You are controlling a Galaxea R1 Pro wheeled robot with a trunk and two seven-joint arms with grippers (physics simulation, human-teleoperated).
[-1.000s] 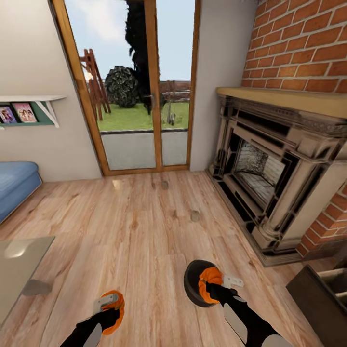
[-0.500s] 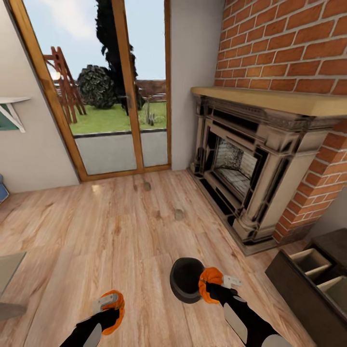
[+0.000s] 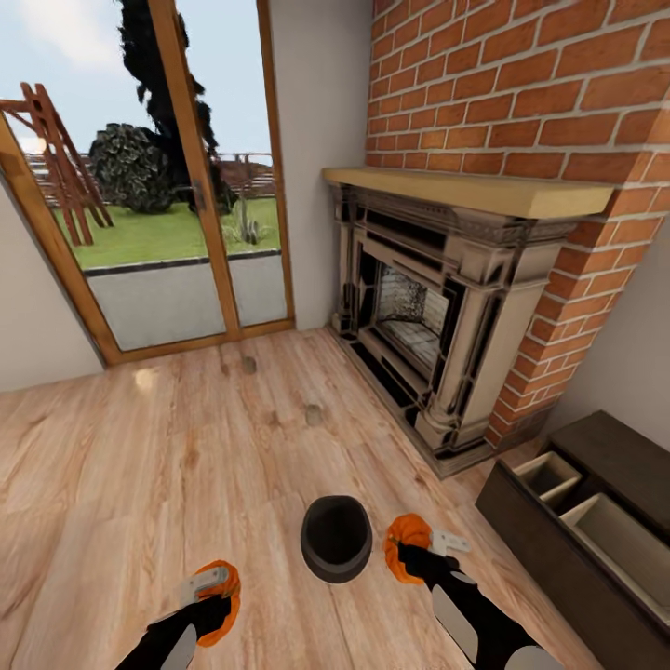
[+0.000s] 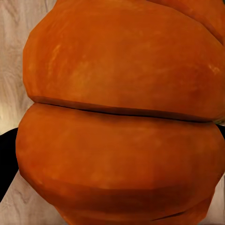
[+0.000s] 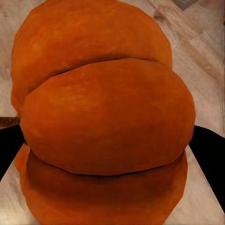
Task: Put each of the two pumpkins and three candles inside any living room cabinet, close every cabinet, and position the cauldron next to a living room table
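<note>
While neither pumpkin has reached a drawer yet, both are in hand, so the carrying leg of the task looks under way and nothing appears finished. At the lower left of the head view the left pincer (image 3: 212,596) is clamped on one orange pumpkin (image 3: 221,603), whose ribbed skin crowds the left wrist view (image 4: 122,112) above the plank floor (image 3: 140,465). Further along, two small grey-brown stubs sit on the boards, one near the glass door (image 3: 248,365) and one nearer the fireplace (image 3: 314,414); they may be candles, though they are too small to be sure, and a third I cannot pick out. The black cauldron (image 3: 336,537) stands on the floor between the two arms, just beside the right pincer (image 3: 409,551), which is clamped on the other pumpkin (image 3: 406,540), seen close in the right wrist view (image 5: 105,122). At the far right the low dark cabinet (image 3: 549,558) stands with pale drawer interiors open. Left to do, by my reckoning: stow both pumpkins, fetch the candles, shut every drawer, and set the cauldron beside a tabletop.
</note>
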